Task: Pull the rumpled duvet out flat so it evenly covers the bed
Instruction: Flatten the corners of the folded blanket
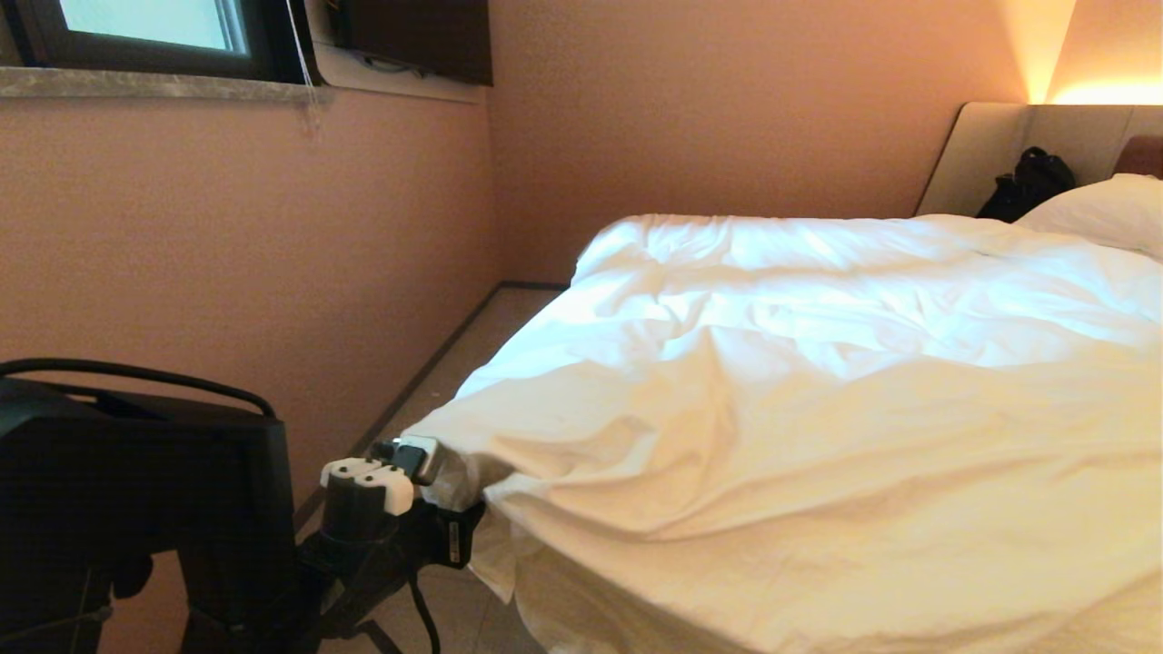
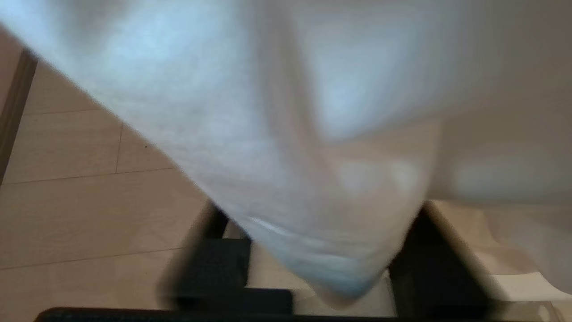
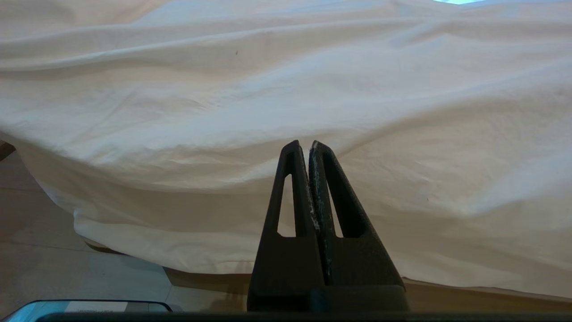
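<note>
The white duvet (image 1: 818, 381) lies creased over the bed (image 1: 999, 145), and its near left corner hangs off the edge. My left gripper (image 1: 434, 468) is at that corner, low at the bed's near left. In the left wrist view the duvet's corner (image 2: 313, 179) hangs between the left gripper's (image 2: 319, 210) dark fingers (image 2: 223, 264), which stand apart and open. My right gripper (image 3: 308, 145) is shut on nothing and points at the duvet's (image 3: 286, 89) overhanging side above the tan bed base (image 3: 447, 290).
A white pillow (image 1: 1104, 209) and a black bag (image 1: 1027, 186) sit by the headboard. A pink wall (image 1: 227, 272) runs along the left, leaving a narrow strip of floor (image 1: 454, 363) beside the bed. My black body (image 1: 136, 500) fills the lower left.
</note>
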`<state>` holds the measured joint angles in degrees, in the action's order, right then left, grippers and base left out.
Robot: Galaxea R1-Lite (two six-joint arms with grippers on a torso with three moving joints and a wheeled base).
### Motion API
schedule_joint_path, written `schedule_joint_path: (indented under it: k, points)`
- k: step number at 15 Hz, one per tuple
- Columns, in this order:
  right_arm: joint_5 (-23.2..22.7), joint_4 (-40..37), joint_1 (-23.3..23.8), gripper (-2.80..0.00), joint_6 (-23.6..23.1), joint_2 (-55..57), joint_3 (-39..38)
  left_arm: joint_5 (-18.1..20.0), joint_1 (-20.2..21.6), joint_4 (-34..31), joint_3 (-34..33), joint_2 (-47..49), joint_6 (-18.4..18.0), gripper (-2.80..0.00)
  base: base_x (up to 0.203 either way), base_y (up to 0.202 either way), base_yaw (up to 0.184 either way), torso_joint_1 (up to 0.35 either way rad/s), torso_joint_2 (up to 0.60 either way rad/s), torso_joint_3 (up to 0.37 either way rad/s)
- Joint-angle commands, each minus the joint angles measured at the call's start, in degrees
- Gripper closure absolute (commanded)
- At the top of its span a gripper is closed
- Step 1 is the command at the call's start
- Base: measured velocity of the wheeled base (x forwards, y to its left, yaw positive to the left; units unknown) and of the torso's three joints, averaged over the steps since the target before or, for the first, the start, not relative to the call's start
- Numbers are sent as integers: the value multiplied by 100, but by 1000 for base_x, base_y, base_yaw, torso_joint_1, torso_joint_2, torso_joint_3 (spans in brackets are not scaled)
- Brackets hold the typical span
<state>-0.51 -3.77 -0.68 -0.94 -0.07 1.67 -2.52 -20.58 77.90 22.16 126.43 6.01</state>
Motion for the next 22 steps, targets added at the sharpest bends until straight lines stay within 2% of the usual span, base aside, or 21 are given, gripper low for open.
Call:
schedule_joint_path:
  k: [1, 22]
  points:
    - [-2, -1, -2, 0, -3, 7, 0, -3, 1, 41, -1, -4, 5, 0, 0, 0, 0, 0, 0, 0]
    - [-2, -1, -2, 0, -12, 7, 0, -3, 1, 59, -89, -189, 5, 0, 0, 0, 0, 0, 0, 0]
